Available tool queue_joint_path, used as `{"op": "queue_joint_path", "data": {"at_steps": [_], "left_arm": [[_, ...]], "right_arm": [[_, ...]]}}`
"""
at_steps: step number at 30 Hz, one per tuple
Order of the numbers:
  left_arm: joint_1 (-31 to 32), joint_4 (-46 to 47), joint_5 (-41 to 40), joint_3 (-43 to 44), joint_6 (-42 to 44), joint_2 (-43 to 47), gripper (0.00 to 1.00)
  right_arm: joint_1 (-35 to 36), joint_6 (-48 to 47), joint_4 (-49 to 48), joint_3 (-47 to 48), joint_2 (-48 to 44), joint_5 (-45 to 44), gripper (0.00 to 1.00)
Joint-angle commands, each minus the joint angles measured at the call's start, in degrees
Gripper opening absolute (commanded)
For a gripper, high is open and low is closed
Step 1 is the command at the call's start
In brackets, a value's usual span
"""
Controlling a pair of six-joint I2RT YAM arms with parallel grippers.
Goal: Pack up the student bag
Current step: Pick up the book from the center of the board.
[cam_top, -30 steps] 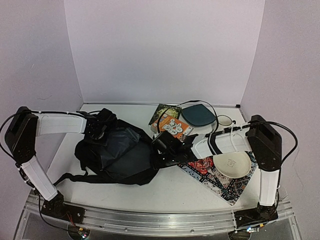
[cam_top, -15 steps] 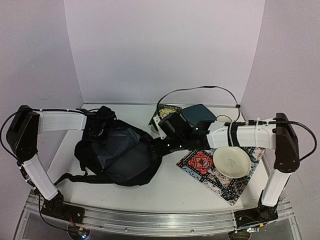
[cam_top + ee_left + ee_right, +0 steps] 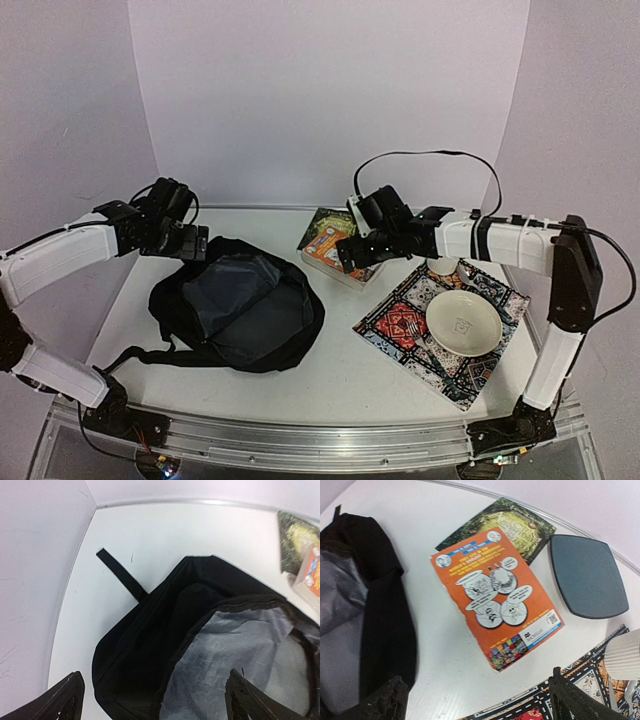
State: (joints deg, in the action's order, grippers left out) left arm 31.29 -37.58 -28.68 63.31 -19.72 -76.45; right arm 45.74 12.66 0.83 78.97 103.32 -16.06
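Risen left pincer (image 3: pixel 188 243), right pincer (image 3: pixel 355 258), soft black student bag (image 3: pixel 240 312)

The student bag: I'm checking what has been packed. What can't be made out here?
student bag interior: top view shows only grey lining; folds hide anything deeper.
Bag's lower part: cut off by the left wrist view's bottom edge.
green book: partly under the orange book; title too small.
white cup: cut by right wrist view's edge.
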Motion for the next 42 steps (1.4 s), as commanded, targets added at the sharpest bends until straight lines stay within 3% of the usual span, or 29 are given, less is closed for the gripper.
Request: {"op": "queue_joint_path", "data": {"at_steps": [1,9,17,25,29,42], "left_arm": [[-1.19,-0.28,3.99,1.71,4.19,4.28,0.99],[-1.58,5.70,2.95,-5.10,7.45,7.58,1.00],[-1.67,12.21,3.96,-10.48,8.67,11.10,0.99],[-1.66,12.81,4.85,-11.62,8.82,11.68,0.99],[-1.62,13.02,5.29,-12.19,8.73,12.48,1.00],[-1.72,13.28,4.63,-12.60,9.31,13.16,0.99]], "right_arm": [[-2.52,-3.55,2.82,3.47,4.95,-2.84,0.98],[-9.49,5.82,2.68,8.37,11.10,9.03,0.98],[-13.44,23.89,-4.23,7.53,15.13,13.61,0.98],[-13.43,38.99,-13.66,1.68,17.10,10.74,0.98],[-14.40,39.29,-13.75,1.63,17.69,9.02,0.98],[-19.12,33.33,-14.23,5.46,23.25,19.00,0.98]]}}
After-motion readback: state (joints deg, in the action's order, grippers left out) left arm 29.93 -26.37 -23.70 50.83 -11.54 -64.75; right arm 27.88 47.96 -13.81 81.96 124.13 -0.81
